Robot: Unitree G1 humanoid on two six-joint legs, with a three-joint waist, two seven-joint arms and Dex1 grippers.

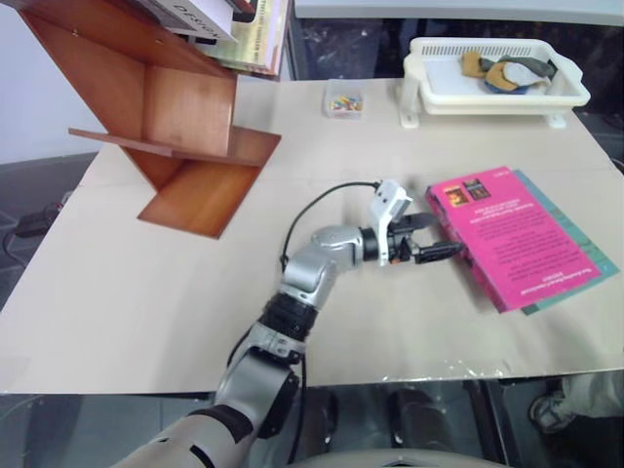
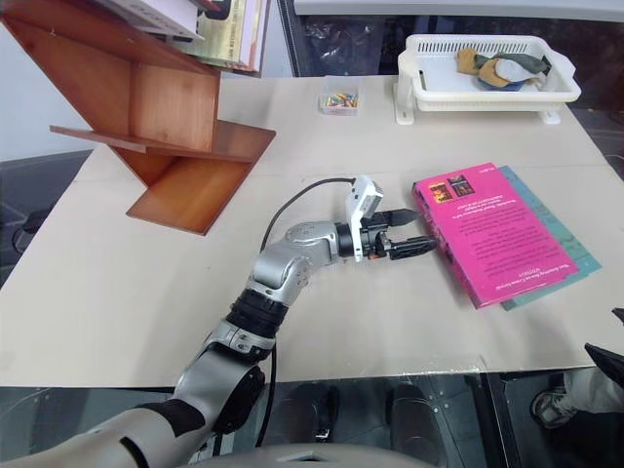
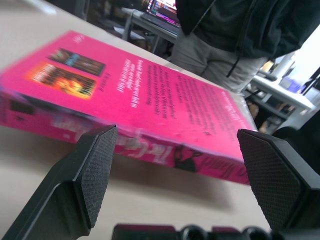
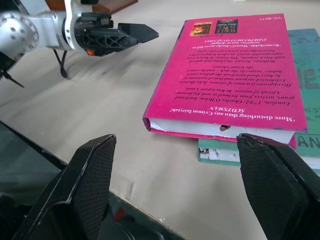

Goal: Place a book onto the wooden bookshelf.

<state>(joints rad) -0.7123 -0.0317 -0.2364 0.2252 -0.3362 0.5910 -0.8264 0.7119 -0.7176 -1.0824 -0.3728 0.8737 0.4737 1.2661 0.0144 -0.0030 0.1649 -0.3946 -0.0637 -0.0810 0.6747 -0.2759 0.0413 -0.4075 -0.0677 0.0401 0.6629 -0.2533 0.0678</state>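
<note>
Beige matte board covered the table (image 1: 146, 292), with glass at its near edge. On it the book (image 1: 507, 234), glossy pink, lay flat atop a teal book (image 1: 585, 255). Both the left gripper (image 1: 421, 237) beside its spine and the right gripper (image 4: 175, 195) had jaws spread, empty. Reddish wooden bookshelf (image 1: 185, 127) panels slanted far left.

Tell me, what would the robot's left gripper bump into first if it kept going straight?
Probably the pink book. The open left gripper points right at its spine, just short of touching.
</note>
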